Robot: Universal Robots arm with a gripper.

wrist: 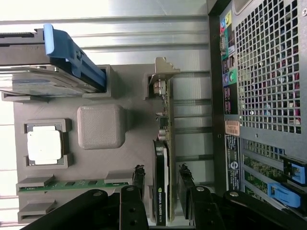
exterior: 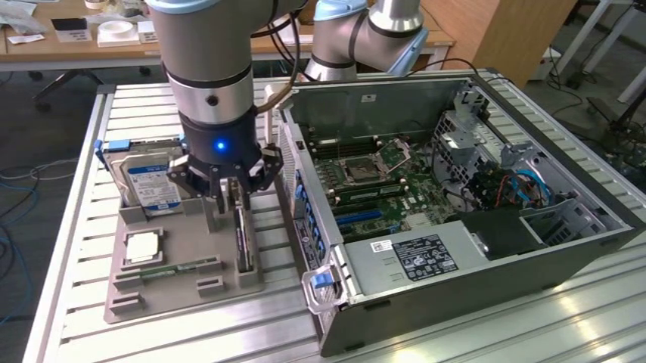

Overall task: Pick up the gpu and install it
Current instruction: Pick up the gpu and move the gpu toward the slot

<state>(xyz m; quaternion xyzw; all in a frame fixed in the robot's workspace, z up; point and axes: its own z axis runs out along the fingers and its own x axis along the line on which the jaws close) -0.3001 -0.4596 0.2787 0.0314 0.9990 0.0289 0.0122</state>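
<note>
- The tool (wrist: 161, 176) is partly open and holds nothing; one finger sits on each side of the gpu (wrist: 159, 199)
- The gpu stands on its edge in the gray holder (exterior: 172, 291) on the desk (exterior: 131, 106)
- A crooked squeeze could tip or jam it
- The computer case (exterior: 485, 249) is just beside it, so the free room is up
</note>
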